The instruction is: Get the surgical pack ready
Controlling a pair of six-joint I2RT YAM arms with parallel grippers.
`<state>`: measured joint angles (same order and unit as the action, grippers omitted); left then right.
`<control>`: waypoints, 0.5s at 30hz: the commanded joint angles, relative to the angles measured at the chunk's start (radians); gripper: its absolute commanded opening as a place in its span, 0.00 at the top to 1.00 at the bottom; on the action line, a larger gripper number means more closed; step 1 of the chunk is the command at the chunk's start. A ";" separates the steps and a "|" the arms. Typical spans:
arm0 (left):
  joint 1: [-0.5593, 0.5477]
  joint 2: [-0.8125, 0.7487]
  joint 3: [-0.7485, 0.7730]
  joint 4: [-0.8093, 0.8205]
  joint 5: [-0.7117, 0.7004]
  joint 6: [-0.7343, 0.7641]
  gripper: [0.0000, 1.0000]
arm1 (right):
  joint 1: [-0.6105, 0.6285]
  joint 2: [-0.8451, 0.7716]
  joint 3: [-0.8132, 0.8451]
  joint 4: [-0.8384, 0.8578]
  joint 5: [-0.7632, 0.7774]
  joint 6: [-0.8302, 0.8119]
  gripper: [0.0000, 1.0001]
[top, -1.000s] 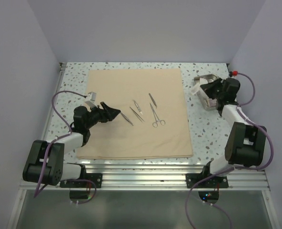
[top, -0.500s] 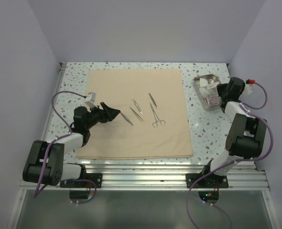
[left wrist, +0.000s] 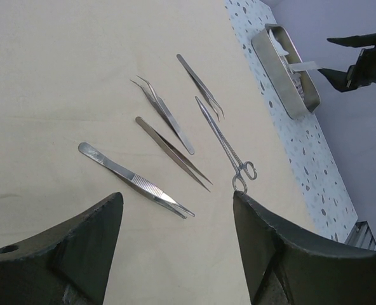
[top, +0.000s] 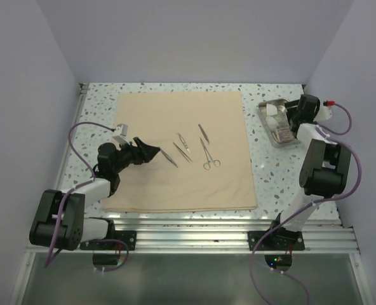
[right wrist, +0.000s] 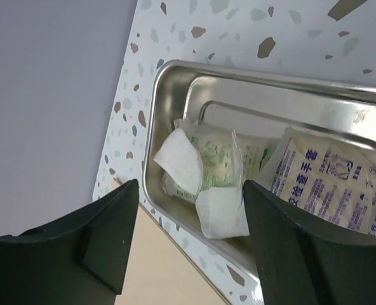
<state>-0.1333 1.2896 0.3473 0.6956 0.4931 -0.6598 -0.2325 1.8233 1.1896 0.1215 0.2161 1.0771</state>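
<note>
Surgical pack (top: 181,184) is spread out as a smooth tan square cloth, lying flat on the speckled stone-look bench (top: 98,108). Left claw (top: 148,151) hangs over the cloth's left part, fingers spread wide, nothing in it. Next come four skinny steel tweezers (left wrist: 169,149) and ring-handled forceps (left wrist: 225,141), all on the cloth. Just off its right edge sits a shiny steel tray (top: 265,107) holding crinkly printed packets (right wrist: 315,181). The right claw (right wrist: 187,197) is spread apart over it, empty.
</note>
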 commanded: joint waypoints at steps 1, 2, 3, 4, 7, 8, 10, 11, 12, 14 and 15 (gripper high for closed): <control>-0.008 -0.024 -0.002 0.007 -0.014 0.037 0.26 | 0.031 -0.111 -0.018 -0.089 0.039 -0.042 0.29; -0.008 -0.024 -0.002 0.005 -0.016 0.037 0.26 | 0.036 -0.127 -0.033 -0.068 0.011 -0.080 0.30; -0.009 -0.024 -0.002 0.005 -0.016 0.040 0.26 | 0.041 -0.156 -0.050 -0.047 -0.026 -0.116 0.31; -0.011 -0.026 0.001 0.002 -0.019 0.040 0.26 | 0.054 -0.169 -0.061 -0.037 -0.129 -0.162 0.35; -0.017 -0.035 0.004 -0.019 -0.037 0.054 0.26 | 0.132 -0.199 -0.039 -0.090 -0.246 -0.362 0.35; -0.019 -0.039 0.007 -0.043 -0.057 0.063 0.26 | 0.156 -0.197 -0.032 -0.111 -0.273 -0.441 0.35; -0.025 -0.044 0.018 -0.071 -0.083 0.072 0.26 | 0.217 -0.196 -0.022 -0.146 -0.326 -0.506 0.37; -0.028 -0.046 0.022 -0.102 -0.109 0.080 0.26 | 0.225 -0.200 -0.024 -0.199 -0.305 -0.538 0.37; -0.028 -0.049 0.028 -0.116 -0.120 0.083 0.26 | 0.272 -0.212 -0.053 -0.197 -0.316 -0.560 0.37; -0.035 -0.055 0.036 -0.145 -0.152 0.083 0.26 | 0.304 -0.255 -0.080 -0.187 -0.310 -0.601 0.36; -0.037 -0.058 0.047 -0.159 -0.162 0.077 0.26 | 0.338 -0.269 -0.108 -0.181 -0.317 -0.621 0.36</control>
<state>-0.1604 1.2583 0.3500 0.5888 0.3985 -0.6163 0.0528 1.6382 1.1255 -0.0086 -0.0498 0.6079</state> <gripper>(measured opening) 0.741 0.638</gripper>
